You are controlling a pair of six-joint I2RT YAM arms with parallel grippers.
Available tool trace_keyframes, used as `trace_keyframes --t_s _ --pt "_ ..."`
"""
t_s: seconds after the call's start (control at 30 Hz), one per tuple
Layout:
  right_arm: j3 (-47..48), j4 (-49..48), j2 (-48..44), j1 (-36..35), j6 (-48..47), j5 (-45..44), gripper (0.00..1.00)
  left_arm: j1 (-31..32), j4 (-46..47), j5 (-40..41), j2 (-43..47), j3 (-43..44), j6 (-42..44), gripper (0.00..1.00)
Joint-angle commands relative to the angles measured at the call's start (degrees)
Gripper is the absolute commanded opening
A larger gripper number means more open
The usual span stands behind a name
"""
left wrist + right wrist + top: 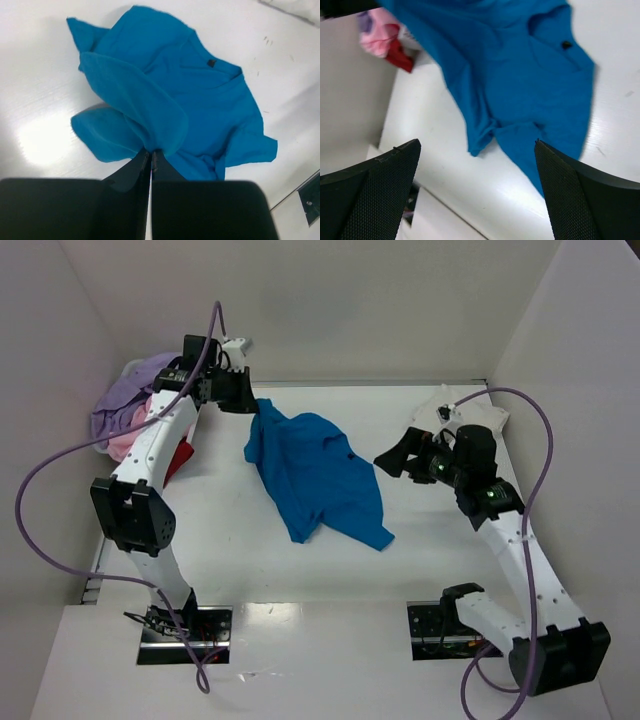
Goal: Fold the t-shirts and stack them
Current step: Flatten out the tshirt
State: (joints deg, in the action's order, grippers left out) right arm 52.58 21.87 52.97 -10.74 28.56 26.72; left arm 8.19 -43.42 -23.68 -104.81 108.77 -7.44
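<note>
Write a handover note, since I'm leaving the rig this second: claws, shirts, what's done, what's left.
Left claw: shut on an edge of the blue t-shirt, holding it up at the far left of the table.
Right claw: open, empty, hovering right of that shirt.
Blue t-shirt: crumpled mid-table, unfolded.
Lavender t-shirt, pink t-shirt, dark red t-shirt: heaped in the far-left corner.
White cloth, probably a t-shirt: folded at the far right.
Done: white cloth folded, nothing stacked.
Left: flatten and fold the others, then stack.

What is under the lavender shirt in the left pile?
A pink shirt and a dark red one poke out beneath the lavender shirt; anything deeper is covered.
</note>
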Motion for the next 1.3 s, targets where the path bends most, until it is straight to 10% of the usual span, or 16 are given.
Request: trace_keyframes --t_s 0.0,0.67,1.27 --pt "1.29 -4.19 5.8 -0.42 -1.4 -8.34 1.0 -0.19 0.18 3.11 4.53 -2.85 1.2 0.02" --pt "31.96 -14.58 54.31 -9.12 -4.03 -17.4 0.99 -0.19 1.85 6.98 11.91 -16.31 0.15 0.03" --pt "56.05 -4.11 77.8 -9.65 -16.78 -20.4 0.7 -0.19 2.37 4.08 11.39 -17.36 0.67 0.03"
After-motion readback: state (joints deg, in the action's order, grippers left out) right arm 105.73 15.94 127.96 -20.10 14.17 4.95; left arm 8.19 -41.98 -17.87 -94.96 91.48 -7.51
